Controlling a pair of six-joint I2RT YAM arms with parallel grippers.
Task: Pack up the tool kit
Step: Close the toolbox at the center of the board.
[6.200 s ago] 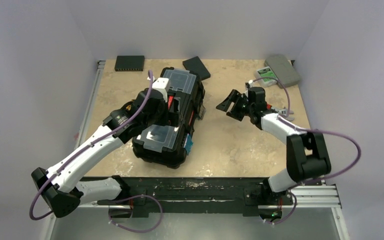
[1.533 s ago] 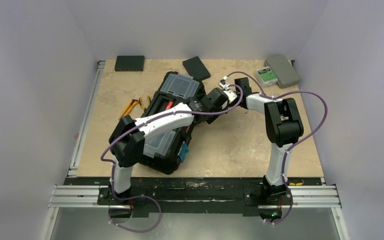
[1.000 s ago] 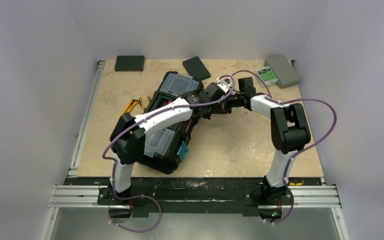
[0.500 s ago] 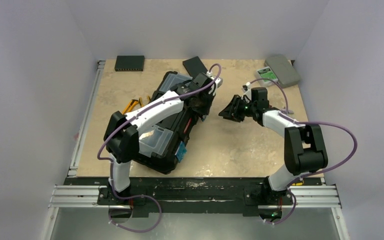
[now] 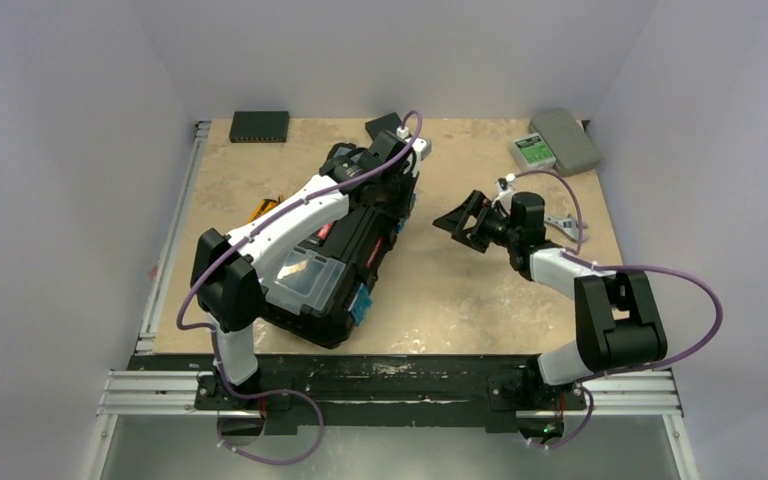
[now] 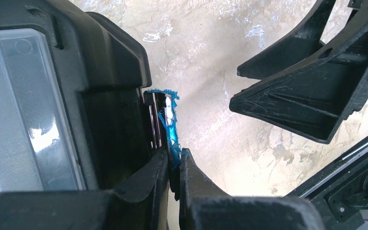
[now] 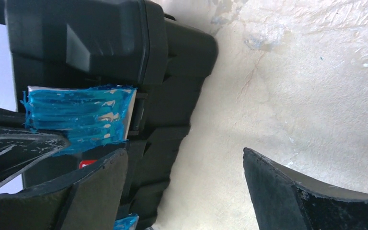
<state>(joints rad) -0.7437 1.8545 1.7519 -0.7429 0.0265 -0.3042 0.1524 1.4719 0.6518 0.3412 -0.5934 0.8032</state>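
From above: black toolbox (image 5: 360,255) lies slantwise, left of centre on the table (image 5: 480,300), clear lid (image 5: 305,278) nearest. Right gripper (image 5: 467,222) just beside it, jaws wide apart. Left wrist: left gripper (image 6: 174,165) pinched on the blue latch (image 6: 168,120). Right wrist: toolbox's black side, taped blue.

black toolbox (image 5: 368,252) with blue-taped latch (image 7: 79,115) on mottled beige table (image 5: 480,300)

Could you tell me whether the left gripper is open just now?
No, the left gripper is closed on the blue tab at the toolbox edge.
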